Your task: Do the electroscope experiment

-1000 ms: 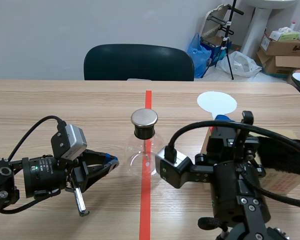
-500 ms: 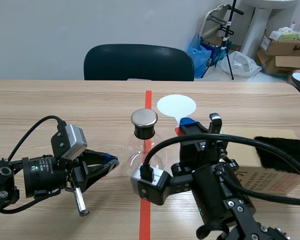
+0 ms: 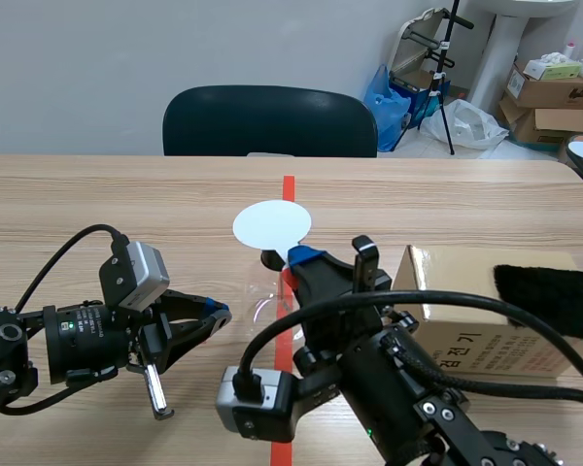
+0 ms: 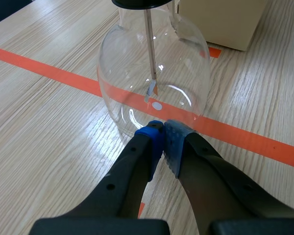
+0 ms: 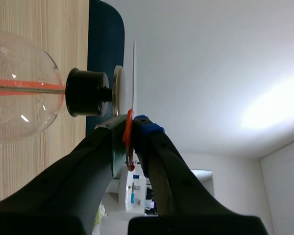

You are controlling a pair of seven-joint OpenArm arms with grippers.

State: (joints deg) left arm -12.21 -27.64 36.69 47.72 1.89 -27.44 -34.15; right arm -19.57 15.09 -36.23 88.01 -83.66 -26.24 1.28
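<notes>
The electroscope is a clear glass flask (image 4: pixel 152 83) with a black stopper (image 5: pixel 85 92) and a metal cap (image 5: pixel 117 90). A thin rod (image 4: pixel 149 44) runs down inside it to small foil leaves (image 4: pixel 152 89). My right gripper (image 5: pixel 132 125) is shut on the red handle (image 5: pixel 129 132) of a white disc (image 3: pixel 271 223). The disc hangs flat just over the metal cap and hides it in the scene view. My left gripper (image 4: pixel 162 132) is shut on nothing, low on the table, its tips close to the flask's base. In the scene view the left gripper (image 3: pixel 214 313) lies left of the flask (image 3: pixel 262 291).
A cardboard box (image 3: pixel 466 320) stands right of the flask with a black furry cloth (image 3: pixel 549 296) on top. A dark chair (image 3: pixel 269 121) is behind the table's far edge. An orange tape line (image 4: pixel 54 73) runs under the flask.
My right arm has swung left, carrying the white disc from over the box to above the flask's cap. The left arm has not moved.
</notes>
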